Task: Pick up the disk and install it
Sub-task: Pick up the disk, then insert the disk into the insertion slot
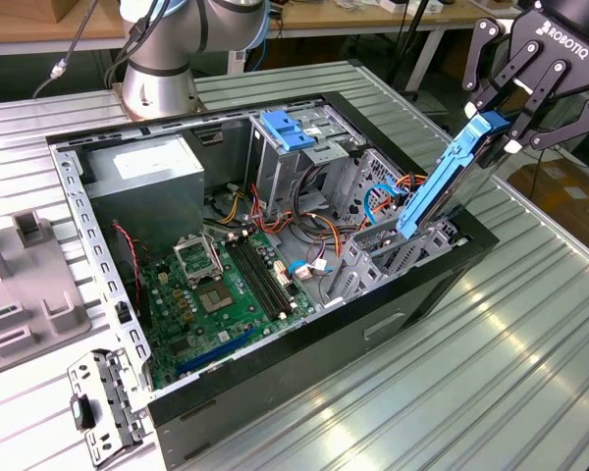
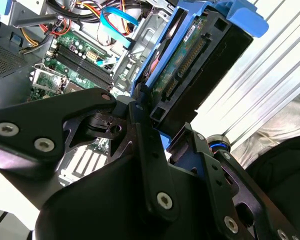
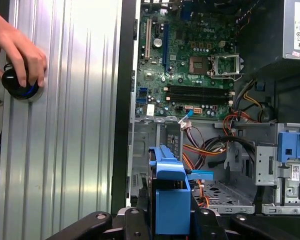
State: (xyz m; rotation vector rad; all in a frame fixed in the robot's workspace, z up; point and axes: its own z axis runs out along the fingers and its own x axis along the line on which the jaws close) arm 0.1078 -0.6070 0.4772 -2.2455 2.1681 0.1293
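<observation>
Now | exterior view's left: grey power-supply box [image 1: 142, 172] in the open computer case [image 1: 304, 355] on the ribbed worktop [image 1: 461, 392] | middle: green motherboard [image 1: 226, 289], bare blue bracket [image 1: 290, 130] on the drive cage [image 1: 273, 175] behind | right: disk [image 1: 447, 182], blue-railed, tilted, lower end inside the case's corner bay, upper end raised | tool [image 1: 501, 130] clamped on disk's upper end.

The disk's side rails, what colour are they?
Blue. The rails show best in the exterior view, on the disk held by the gripper.
</observation>
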